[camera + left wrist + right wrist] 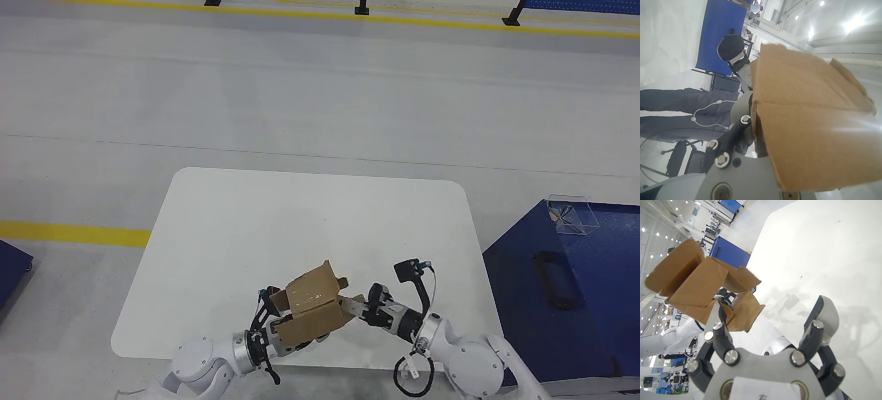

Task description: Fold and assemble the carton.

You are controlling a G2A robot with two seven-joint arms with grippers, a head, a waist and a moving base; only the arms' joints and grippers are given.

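A brown cardboard carton [312,298], partly folded with loose flaps, hangs above the near edge of the white table [300,210]. My left gripper [272,320] comes up from below on its left side and is shut on a carton wall. In the left wrist view one dark fingertip pad [730,47] stands beside the carton [810,117]; the other is hidden behind the cardboard. My right gripper [768,306] is wide open at the carton's right side. One of its fingers [715,315] lies against a lower flap of the carton [696,281]; the other finger [821,311] stands free over the table [810,247].
A blue cabinet [560,290] stands right of the table, with a clear plastic box [570,213] on top. The table's far half lies bare. A yellow floor line [70,233] runs at the left.
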